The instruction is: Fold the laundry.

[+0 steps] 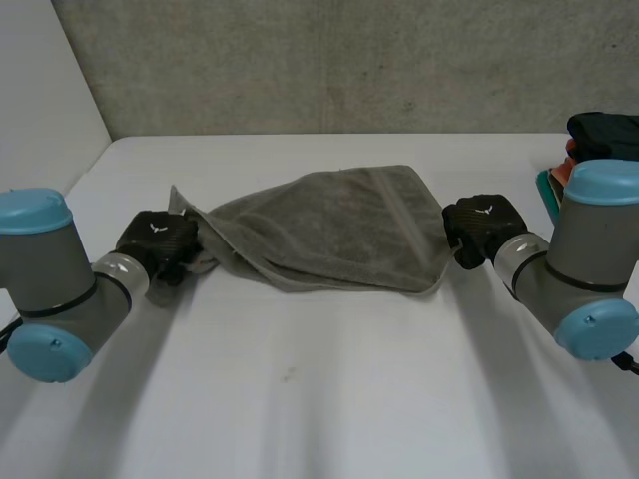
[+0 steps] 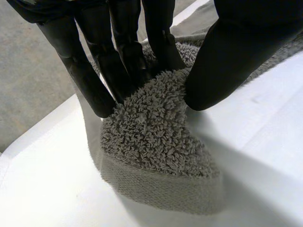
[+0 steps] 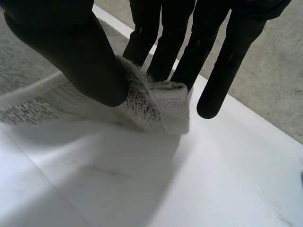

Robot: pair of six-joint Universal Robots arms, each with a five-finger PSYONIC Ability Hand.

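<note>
The grey towel [image 1: 339, 225] is lying in the middle of the white table [image 1: 319, 399], looking doubled over once but pretty lopsided, with the layers not lining up along the near edge. I'm guessing it's roughly halfway and needing at least one more tidy fold. The left hand [image 1: 160, 239] is pinching the towel's left corner between fingers and thumb, and the right hand [image 1: 484, 225] is doing the same at the right corner. A dark bundle [image 1: 604, 135] is sitting at the table's far right, probably waiting its turn.
</note>
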